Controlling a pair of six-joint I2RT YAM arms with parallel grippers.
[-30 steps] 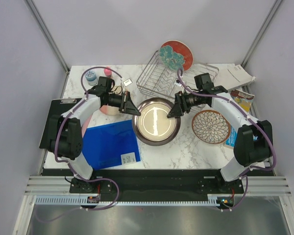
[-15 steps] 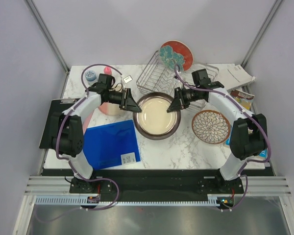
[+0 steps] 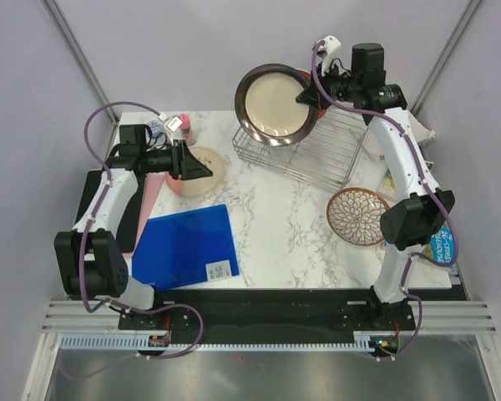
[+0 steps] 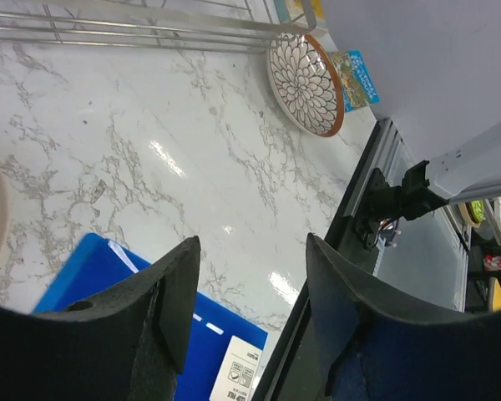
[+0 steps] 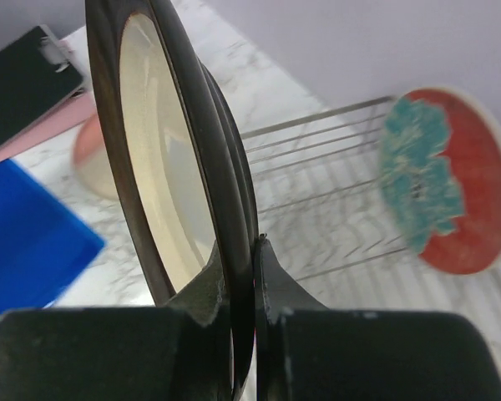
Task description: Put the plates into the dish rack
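The right fingers (image 3: pixel 305 98) clamp the rim of the cream plate with dark brown rim (image 3: pixel 275 104), held on edge above the dish rack (image 3: pixel 317 154); the left fingers (image 3: pixel 202 170) gape, empty, over the cream-pink plate (image 3: pixel 217 159) on the desk (image 3: pixel 275 209).

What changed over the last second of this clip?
The right gripper, shut on the brown-rimmed cream plate, raised it from the table's middle to above the dish rack. The left gripper left that plate's rim and drew back to the left, open, over the cream-pink plate. The petal plate, blue folder and red-orange plate stayed put.
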